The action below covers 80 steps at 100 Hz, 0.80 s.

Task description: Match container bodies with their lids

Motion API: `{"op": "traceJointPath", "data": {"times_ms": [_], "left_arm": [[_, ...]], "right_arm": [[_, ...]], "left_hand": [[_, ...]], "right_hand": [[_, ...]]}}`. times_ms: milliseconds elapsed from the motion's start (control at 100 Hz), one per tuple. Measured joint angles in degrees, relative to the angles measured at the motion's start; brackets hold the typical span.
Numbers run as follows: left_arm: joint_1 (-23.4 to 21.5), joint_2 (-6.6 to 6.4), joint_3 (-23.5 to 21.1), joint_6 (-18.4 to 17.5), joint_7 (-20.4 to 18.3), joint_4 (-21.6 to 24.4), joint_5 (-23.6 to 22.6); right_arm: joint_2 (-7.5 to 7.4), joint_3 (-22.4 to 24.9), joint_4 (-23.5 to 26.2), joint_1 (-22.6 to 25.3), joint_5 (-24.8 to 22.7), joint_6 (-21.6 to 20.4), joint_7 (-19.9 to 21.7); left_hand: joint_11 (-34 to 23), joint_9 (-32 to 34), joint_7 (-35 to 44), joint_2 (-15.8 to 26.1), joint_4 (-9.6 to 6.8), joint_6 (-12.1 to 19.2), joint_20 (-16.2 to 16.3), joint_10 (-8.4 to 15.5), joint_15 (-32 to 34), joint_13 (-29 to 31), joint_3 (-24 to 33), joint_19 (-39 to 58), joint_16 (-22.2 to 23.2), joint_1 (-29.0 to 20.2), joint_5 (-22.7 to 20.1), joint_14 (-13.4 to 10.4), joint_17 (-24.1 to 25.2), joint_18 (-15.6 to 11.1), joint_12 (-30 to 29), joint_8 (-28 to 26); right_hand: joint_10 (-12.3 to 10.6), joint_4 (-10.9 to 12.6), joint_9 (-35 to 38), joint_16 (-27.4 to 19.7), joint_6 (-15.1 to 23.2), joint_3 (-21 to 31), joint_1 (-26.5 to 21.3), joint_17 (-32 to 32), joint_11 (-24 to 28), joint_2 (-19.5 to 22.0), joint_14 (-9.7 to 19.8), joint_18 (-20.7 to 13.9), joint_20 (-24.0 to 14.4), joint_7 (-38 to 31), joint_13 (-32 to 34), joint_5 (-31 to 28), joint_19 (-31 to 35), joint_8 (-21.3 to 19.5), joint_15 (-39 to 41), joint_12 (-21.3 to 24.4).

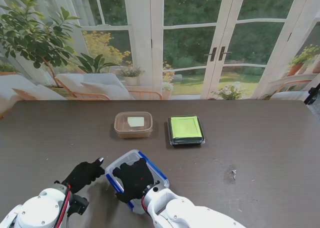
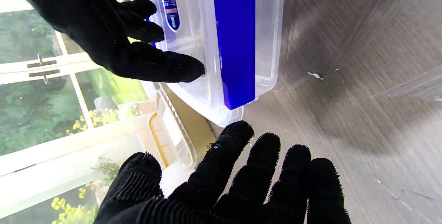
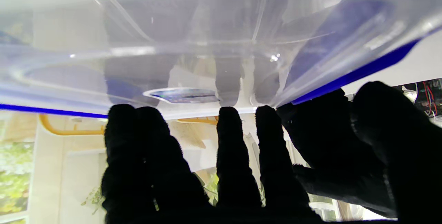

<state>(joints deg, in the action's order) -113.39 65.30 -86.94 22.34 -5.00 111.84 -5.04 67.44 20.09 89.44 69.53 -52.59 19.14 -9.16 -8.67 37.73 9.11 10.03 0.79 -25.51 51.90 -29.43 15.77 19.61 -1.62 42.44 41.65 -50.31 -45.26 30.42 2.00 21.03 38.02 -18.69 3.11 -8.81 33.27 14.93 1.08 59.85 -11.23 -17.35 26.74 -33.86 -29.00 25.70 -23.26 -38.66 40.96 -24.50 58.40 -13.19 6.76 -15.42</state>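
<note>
Across the dark wood-grain tabletop (image 1: pixel 260 153) the largest thing near me is a clear container with blue clips (image 1: pixel 131 163), lying close to the near edge, a little left of centre. The right hand (image 1: pixel 134 180) lies on top of it, palm down, fingers stretched flat and pressed against the clear plastic; in the right wrist view the fingertips (image 3: pixel 229 120) meet the container's (image 3: pixel 221 37) surface and its blue edge. Whether the thumb curls under the rim I cannot tell. The left hand (image 1: pixel 84 174) sits just left of the container, fingers spread and holding nothing; its fingertips (image 2: pixel 238 132) are just beside the container's (image 2: pixel 234 40) corner, and I cannot tell whether they touch it.

Farther from me, near the middle of the tabletop, stand two smaller pieces side by side but apart: a translucent brown container (image 1: pixel 133 124) on the left with a pale square showing inside, and a black-rimmed box with a green lid (image 1: pixel 185 129) on the right. A tiny pale speck (image 1: pixel 233 173) lies on the right, too small to make out.
</note>
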Motion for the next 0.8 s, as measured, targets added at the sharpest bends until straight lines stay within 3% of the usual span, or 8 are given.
{"op": "traceJointPath", "data": {"times_ms": [120, 160, 230, 420, 460, 600, 800], "left_arm": [[0.1, -0.05, 0.0, -0.7, 0.1, 0.3, -0.6], [0.2, -0.08, 0.0, -1.0, 0.1, 0.4, -1.2], [0.5, -0.14, 0.0, -1.8, 0.1, 0.4, -1.9], [1.4, -0.29, 0.3, -4.2, 0.4, 0.4, -4.0], [1.6, -0.34, 0.4, -4.5, 0.4, 0.4, -4.7], [1.9, -0.52, 0.8, -5.2, 0.6, 0.5, -5.5], [2.0, -1.12, 1.6, -6.3, -0.4, 1.1, -11.3]], "right_arm": [[0.07, 1.3, 0.5, 1.0, 0.7, 0.0, 0.0], [0.06, 1.7, 0.7, 1.2, 0.9, -0.2, 0.1], [0.0, 2.4, 0.9, 1.5, 1.2, -0.5, 0.1], [-0.44, 5.3, 1.6, 2.7, 1.6, -2.2, 0.5], [-0.58, 5.8, 1.7, 2.9, 1.8, -2.6, 0.6], [-1.11, 7.3, 2.2, 3.5, 1.9, -3.7, 1.1], [-2.01, 10.8, 3.7, 5.3, 1.8, -6.1, 2.4]], "left_hand": [[0.6, 0.0, -0.4, 0.0, 0.0, 1.0, -0.6, 0.4, -1.9, 0.4, 0.0, -1.5, -1.0, 0.0, 0.0, 0.0, 0.0, 0.0, -2.8, 0.4], [0.8, 0.3, -0.6, -0.8, 0.0, 1.9, -0.6, 0.5, -2.5, 0.9, 0.0, -1.6, -1.6, -0.1, 0.3, 0.0, 0.0, 0.0, -3.8, 0.6], [1.7, 0.0, -1.1, -1.2, 0.0, 3.2, -0.7, 0.7, -3.3, 0.9, 0.0, -2.5, -2.3, -0.5, 0.9, 0.0, 0.0, 0.0, -5.3, 1.4], [1.9, -1.5, -1.8, -1.8, 0.0, 4.5, -1.6, 1.6, -5.7, 0.8, 0.0, -7.5, -5.4, -0.5, 2.5, -0.6, -0.2, 0.0, -8.9, 2.0], [1.9, -1.6, -1.9, -1.8, 0.0, 4.6, -2.2, 1.8, -6.3, 0.7, 0.0, -9.2, -6.4, -0.5, 2.6, -0.7, -0.2, 0.0, -9.5, 2.1], [2.0, -2.0, -2.0, -2.3, 0.0, 4.7, -3.9, 2.0, -8.3, -0.1, 0.0, -19.6, -10.2, -1.1, 3.6, -1.2, -2.0, 0.0, -11.5, 3.0], [2.5, -2.3, -2.3, -3.5, 0.06, 5.1, -4.0, 3.1, -9.1, -1.2, 0.1, -26.2, -13.0, -1.1, 4.7, -2.3, -2.5, 0.0, -13.1, 3.4]], "right_hand": [[-1.8, 0.6, -0.4, 0.0, 3.5, -0.6, 0.0, 0.3, 0.9, 1.3, 1.8, -1.6, 0.0, 0.0, -0.5, 0.2, -0.5, -0.1, 0.0, -0.2], [-2.0, 0.6, -0.4, 0.3, 3.6, -3.2, 0.2, -0.2, 0.9, 1.3, 2.4, -1.7, 0.0, 0.0, -0.5, 0.2, -0.7, -0.1, 0.2, -0.6], [-2.2, 0.6, -0.4, 0.5, 3.9, -3.1, 0.1, -0.5, 0.9, 1.3, 3.7, -1.7, 0.0, 0.0, -0.5, 0.2, -1.1, -0.1, 1.0, -0.7], [-2.2, 1.1, -0.4, 1.5, 4.2, -3.2, 0.1, -0.5, 0.9, 3.6, 10.4, -3.2, -0.1, 0.0, -0.4, 0.2, -2.0, -0.1, 5.4, -0.7], [-2.2, 1.6, -0.4, 1.8, 4.2, -5.3, 0.1, -0.5, 0.9, 3.5, 11.6, -3.2, -0.1, 0.3, -0.4, 0.2, -2.4, -0.1, 5.8, -0.7], [-2.2, 1.7, -1.1, 2.1, 4.2, -5.6, 0.1, -0.5, 1.0, 4.2, 15.1, -3.2, -0.4, 1.3, -0.3, 1.0, -2.5, -0.1, 6.5, -0.7], [-2.2, 2.2, -1.1, 2.1, 3.9, -5.8, 0.7, -0.5, 1.0, 5.6, 15.9, -3.2, -0.5, 1.1, 0.1, 1.4, -2.5, -0.1, 6.9, -0.7]]}}
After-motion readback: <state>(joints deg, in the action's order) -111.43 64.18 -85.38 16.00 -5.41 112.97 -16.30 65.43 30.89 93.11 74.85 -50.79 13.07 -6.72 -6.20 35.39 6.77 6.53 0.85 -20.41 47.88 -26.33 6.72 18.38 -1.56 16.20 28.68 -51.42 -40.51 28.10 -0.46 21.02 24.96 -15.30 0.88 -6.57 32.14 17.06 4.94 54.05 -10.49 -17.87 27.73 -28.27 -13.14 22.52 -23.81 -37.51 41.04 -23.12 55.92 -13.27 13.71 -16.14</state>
